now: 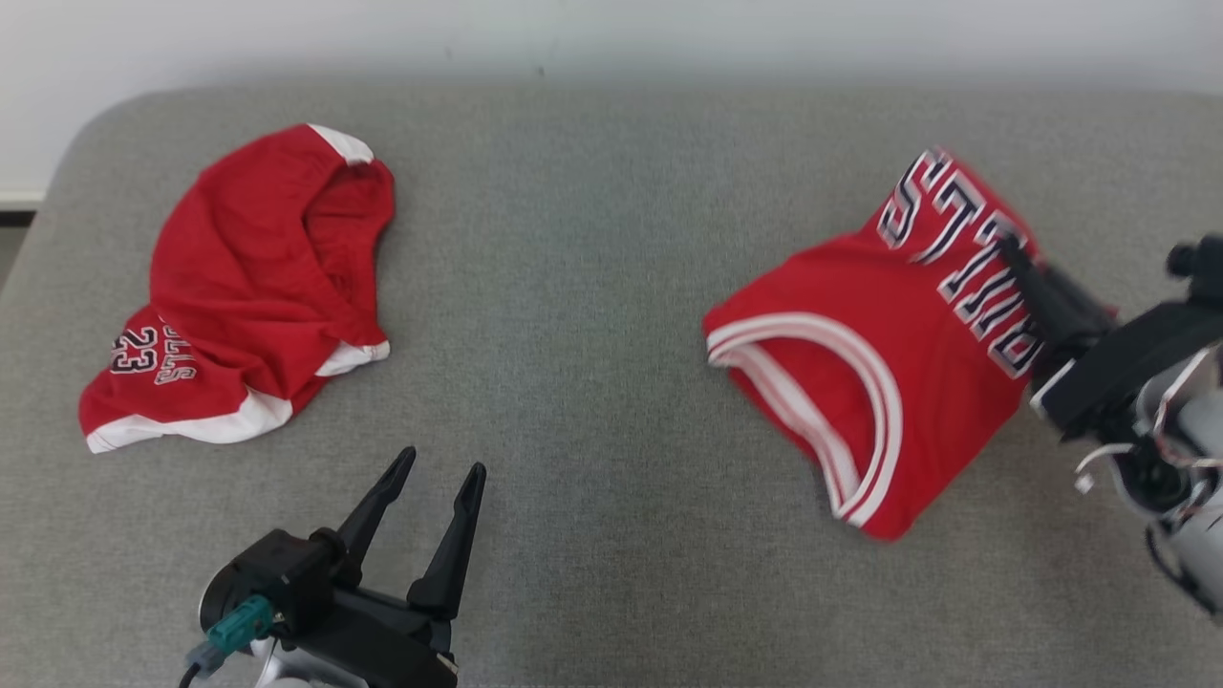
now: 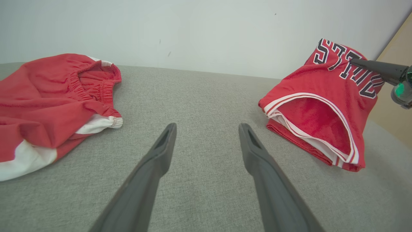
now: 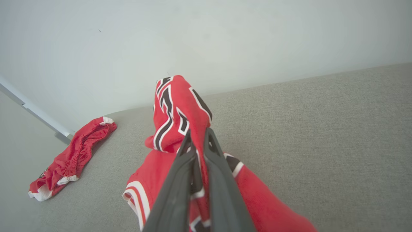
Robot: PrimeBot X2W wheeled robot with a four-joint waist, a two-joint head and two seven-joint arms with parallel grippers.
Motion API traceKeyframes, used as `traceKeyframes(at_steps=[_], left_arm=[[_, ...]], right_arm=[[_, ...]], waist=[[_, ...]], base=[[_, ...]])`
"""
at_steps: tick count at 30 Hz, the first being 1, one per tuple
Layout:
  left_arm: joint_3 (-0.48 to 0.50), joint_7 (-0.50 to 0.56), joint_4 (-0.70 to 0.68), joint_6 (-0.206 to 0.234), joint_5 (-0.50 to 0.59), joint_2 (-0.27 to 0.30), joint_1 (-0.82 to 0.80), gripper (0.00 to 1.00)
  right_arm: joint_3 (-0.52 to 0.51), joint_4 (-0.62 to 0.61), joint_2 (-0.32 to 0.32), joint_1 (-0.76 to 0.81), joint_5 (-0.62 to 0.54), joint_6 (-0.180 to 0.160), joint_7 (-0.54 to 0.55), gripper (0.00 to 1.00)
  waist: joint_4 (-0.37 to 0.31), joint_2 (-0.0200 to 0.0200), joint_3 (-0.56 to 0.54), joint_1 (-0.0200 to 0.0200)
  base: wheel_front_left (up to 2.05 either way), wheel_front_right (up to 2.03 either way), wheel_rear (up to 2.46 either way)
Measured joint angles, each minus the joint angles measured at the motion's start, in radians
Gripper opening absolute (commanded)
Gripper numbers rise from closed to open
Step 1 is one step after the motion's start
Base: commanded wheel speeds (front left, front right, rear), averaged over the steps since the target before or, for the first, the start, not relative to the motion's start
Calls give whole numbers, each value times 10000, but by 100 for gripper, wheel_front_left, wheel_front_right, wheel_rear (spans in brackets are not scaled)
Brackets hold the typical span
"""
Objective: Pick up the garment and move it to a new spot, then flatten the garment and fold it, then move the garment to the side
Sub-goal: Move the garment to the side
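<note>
Jersey (image 1: 860, 382) looks already folded; the right gripper (image 3: 198, 133) is clenched on its lettered edge, lifting that end off the grey cushion (image 1: 592, 287) at its right side. The left gripper (image 1: 442, 460) hangs spread and empty. Only setting the jersey aside seems left.

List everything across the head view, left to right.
red shorts → left gripper, fingers open → red jersey → right gripper, fingers shut on the jersey's right edge
</note>
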Motion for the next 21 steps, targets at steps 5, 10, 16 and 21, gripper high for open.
traceKeyframes(at_steps=[5,10,16,21], left_arm=[[44,6,-439,-2,130,132,-412,100],[151,17,-784,-2,222,280,-744,100],[270,119,-1156,-4,318,456,-1081,100],[364,192,-1237,-2,322,587,-1313,100]], right_arm=[[-226,265,-424,-977,35,0,92,0],[-545,523,-888,-1744,119,0,153,0],[-1053,1124,-1666,-2694,324,0,54,0],[-1300,1785,-1680,-3111,474,0,-121,0]], waist=[[-73,0,717,1],[-123,0,1395,1],[-180,0,2364,2],[-240,1,2991,2]], base=[[0,0,0],[0,0,0],[0,0,0],[0,0,0]])
